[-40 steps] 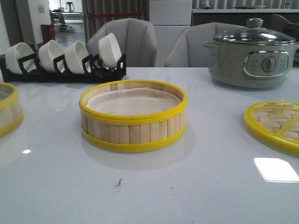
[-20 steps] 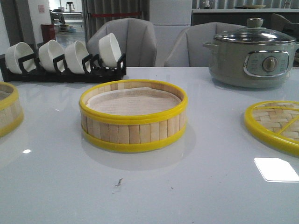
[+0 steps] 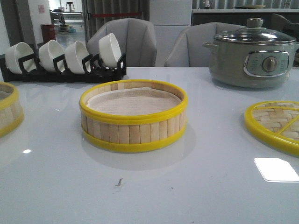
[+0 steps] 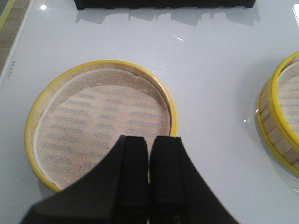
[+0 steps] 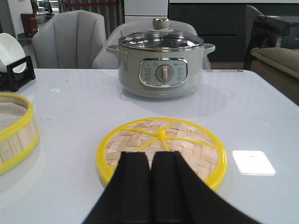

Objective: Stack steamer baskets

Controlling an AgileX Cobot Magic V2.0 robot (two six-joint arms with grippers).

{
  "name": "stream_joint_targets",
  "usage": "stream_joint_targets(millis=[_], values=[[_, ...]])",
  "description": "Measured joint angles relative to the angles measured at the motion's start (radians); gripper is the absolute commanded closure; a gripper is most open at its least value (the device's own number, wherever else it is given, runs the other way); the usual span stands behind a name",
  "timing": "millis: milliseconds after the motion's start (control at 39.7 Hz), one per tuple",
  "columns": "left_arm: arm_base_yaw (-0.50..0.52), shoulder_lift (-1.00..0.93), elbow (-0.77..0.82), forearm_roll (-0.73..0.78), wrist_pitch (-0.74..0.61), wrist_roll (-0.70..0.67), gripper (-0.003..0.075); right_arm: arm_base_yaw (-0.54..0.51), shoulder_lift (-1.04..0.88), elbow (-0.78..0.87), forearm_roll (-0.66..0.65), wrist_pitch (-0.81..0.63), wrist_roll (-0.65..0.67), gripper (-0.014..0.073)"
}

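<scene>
Nothing grasped yet — left gripper (image 4: pixel 149 186) and right gripper (image 5: pixel 149 186) both closed, empty — so the left must open over the left basket (image 4: pixel 100 123) to carry it onto the centre basket (image 3: pixel 133 114).

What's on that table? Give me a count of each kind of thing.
Steamer baskets: 2, one in the middle, one at the left edge
Woven lid: 1
Electric pot: 1
Bowl rack: 1
White bowls in the rack: 4
Total: 9
</scene>
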Motion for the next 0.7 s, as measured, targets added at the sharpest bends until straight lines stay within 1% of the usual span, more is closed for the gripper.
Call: stream_joint_targets(millis=[302,705], values=[[0.0,0.0,0.0,-0.005,-0.036,0.0,0.0636,0.0,0.0,0.0,0.0,0.0,0.0,0.0545],[0.0,0.0,0.0,0.007,-0.025,0.0,0.0636,0.0,0.0,0.0,0.0,0.0,0.0,0.0545]])
